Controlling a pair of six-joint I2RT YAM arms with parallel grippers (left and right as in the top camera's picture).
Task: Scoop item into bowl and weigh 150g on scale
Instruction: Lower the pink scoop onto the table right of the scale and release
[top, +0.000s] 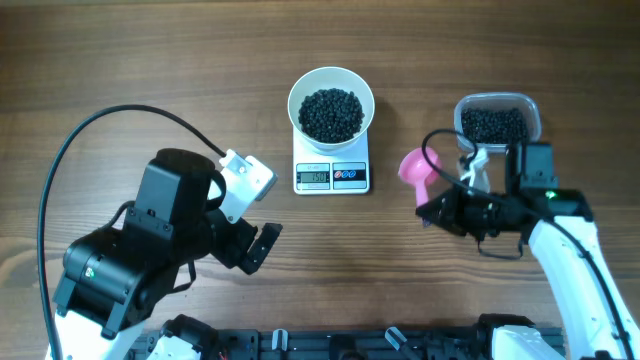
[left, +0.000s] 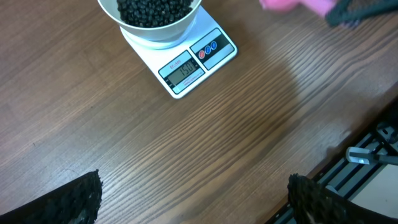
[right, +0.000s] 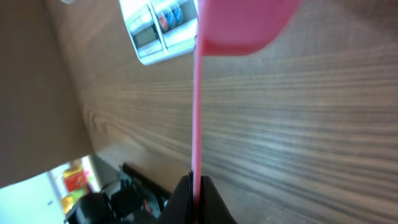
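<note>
The white bowl stands on the scale at the back centre and holds a heap of the black beads. In the left wrist view the bowl, its beads and the scale with a lit display sit at the top. My right gripper is shut on the thin handle of a pink scoop, right of the scale. In the right wrist view the handle runs up from my gripper to the cup. My left gripper stands open over bare wood, its fingers wide apart.
A clear plastic tub with more black beads stands at the back right, just behind the right arm. A black rail runs along the table's front edge. A black cable loops over the left side.
</note>
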